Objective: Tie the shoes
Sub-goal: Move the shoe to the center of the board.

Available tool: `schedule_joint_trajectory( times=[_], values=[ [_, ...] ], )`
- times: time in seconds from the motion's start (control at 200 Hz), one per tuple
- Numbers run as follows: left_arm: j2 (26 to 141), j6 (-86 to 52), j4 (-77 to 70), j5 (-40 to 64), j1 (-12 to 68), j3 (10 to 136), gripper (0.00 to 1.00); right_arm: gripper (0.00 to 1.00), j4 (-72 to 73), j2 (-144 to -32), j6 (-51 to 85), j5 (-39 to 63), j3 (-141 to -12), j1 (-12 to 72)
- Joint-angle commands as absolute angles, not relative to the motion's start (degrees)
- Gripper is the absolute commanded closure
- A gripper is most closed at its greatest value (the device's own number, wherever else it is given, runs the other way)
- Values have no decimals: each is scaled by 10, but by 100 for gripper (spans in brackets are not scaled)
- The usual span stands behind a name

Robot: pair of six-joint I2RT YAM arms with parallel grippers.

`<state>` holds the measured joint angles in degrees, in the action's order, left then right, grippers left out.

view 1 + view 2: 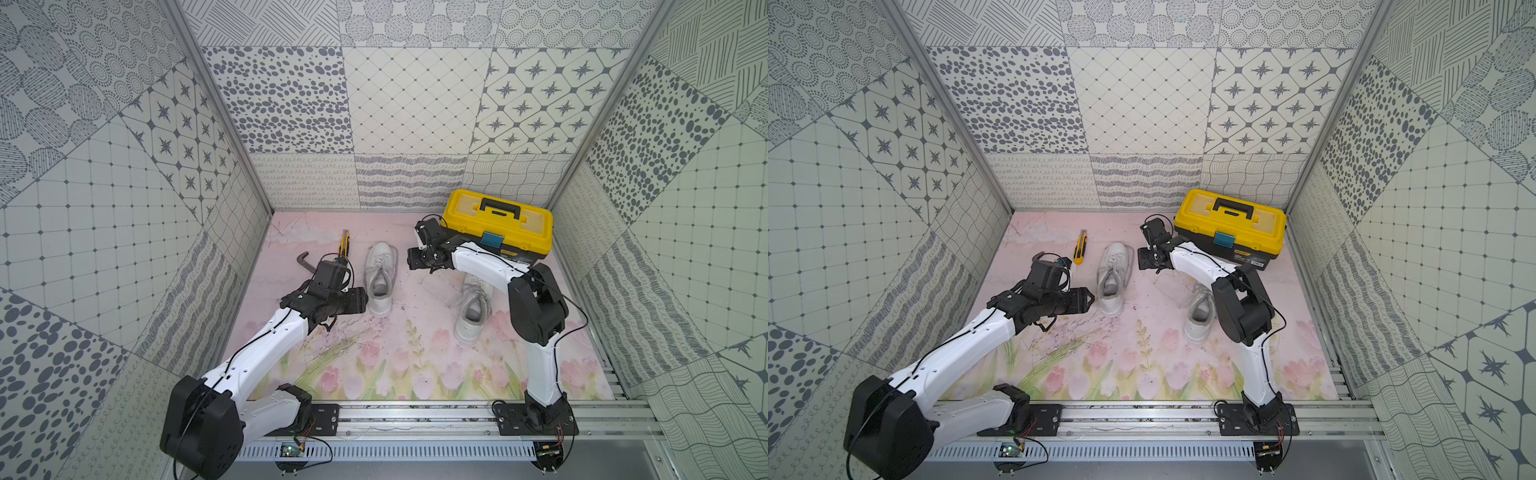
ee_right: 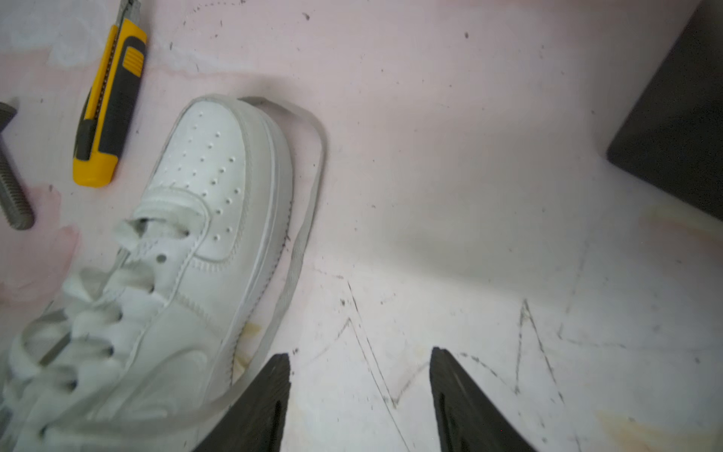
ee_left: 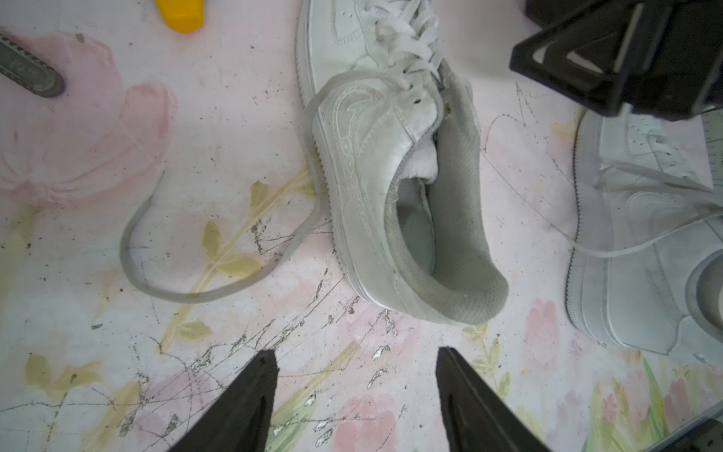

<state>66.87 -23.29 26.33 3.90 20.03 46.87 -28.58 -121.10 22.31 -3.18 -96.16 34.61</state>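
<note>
Hiding toe of one shoe (image 1: 468, 322), right arm (image 1: 484, 261); laces (image 1: 475, 292) indistinct (blurred)

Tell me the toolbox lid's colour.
The toolbox lid is yellow, with a black handle; a top view shows it best.

A shoe (image 1: 471, 318) lies in front of the toolbox (image 1: 497, 224). The other shoe (image 1: 380, 278) lies left of the toolbox, the knife (image 1: 344, 243) farther left.

We saw bright, even, diffuse light in all views, with only a soft shadow beside the shoe (image 2: 219, 188). The top views bowed at their edges; the near lace (image 2: 219, 405) was blurred.
</note>
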Motion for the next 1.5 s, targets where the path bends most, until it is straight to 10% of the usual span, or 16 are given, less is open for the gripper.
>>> schedule_joint_trajectory(
  times=[0.0, 0.91, 1.151, 1.496],
  values=[
    [667, -246, 239, 55, 196, 463, 31, 41, -260, -1259, 236, -52, -1028, 356],
    [661, -245, 239, 78, 197, 454, 31, 77, -421, -1476, 237, -86, -1253, 388],
    [693, -244, 206, 141, 197, 462, 31, 100, -420, -1386, 209, -133, -1184, 386],
    [792, -236, 178, 137, 197, 540, 31, 100, -360, -1184, 190, -170, -978, 383]
  ],
)
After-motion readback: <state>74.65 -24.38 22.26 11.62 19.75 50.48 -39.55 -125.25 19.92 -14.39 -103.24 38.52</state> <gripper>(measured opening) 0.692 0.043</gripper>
